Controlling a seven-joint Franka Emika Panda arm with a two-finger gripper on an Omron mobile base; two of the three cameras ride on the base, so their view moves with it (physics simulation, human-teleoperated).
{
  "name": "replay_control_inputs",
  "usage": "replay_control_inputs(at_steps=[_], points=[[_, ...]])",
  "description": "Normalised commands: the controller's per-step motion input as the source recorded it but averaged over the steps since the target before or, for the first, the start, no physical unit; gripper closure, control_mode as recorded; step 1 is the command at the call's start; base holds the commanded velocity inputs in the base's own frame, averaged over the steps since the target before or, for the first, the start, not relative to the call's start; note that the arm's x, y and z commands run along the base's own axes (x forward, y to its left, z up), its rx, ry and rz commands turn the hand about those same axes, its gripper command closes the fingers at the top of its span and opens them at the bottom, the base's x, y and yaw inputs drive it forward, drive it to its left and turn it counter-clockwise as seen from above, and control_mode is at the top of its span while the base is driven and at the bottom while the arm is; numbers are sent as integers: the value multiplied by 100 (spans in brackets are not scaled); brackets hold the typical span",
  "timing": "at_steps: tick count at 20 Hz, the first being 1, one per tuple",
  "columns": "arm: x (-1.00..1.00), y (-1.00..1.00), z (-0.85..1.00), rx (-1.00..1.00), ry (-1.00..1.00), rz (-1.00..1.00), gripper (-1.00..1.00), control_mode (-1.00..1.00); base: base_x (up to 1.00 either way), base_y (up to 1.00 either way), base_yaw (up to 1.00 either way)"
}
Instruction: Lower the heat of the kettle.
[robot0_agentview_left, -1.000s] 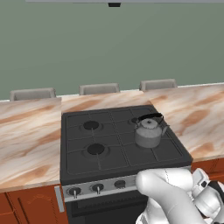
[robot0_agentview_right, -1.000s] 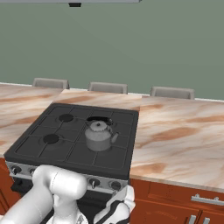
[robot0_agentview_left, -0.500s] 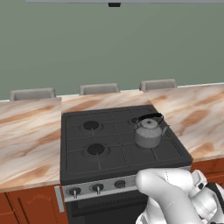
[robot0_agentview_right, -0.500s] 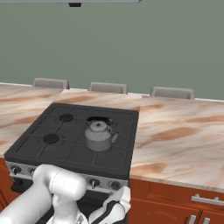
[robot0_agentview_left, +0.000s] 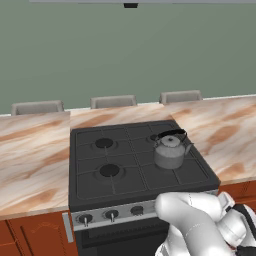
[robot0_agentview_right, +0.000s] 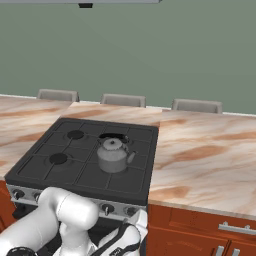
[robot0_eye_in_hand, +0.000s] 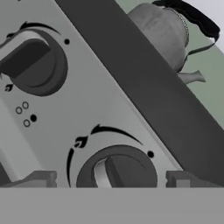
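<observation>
**Hand view: gripper aligned on burner knob below the kettle**

Hand view shows the gripper (robot0_eye_in_hand: 109, 177) spread open, one dark fingertip (robot0_eye_in_hand: 39, 178) on each side of a round dark control knob (robot0_eye_in_hand: 117, 173) on the grey front panel (robot0_eye_in_hand: 65, 118) of the stove. Neither fingertip appears to touch it yet. A second dark knob (robot0_eye_in_hand: 33, 61) sits further along the panel.

The small squat grey metal kettle (robot0_agentview_left: 170, 150) with arched black handle stands on the front right burner of the black stovetop (robot0_agentview_left: 130, 165), set into the marbled worktop (robot0_agentview_left: 30, 160).

Handling, as a judgement: the kettle itself need not be lifted. The knob is rigid, smooth and probably slippery; grip it across its raised central ridge, close firmly, then rotate. Whether this knob serves the kettle's burner cannot be confirmed.
</observation>
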Motion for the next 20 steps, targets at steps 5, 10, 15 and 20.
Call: replay_control_inputs(at_steps=[5,10,15,20], points=[[0,-1,4,0,7,0,-100,-100,0,0,0],[0,0,0,0,4,0,100,-100,0,0,0],[0,0,0,0,0,0,100,-100,0,0,0],[0,-16,0,0,0,0,100,-100,0,0,0]])
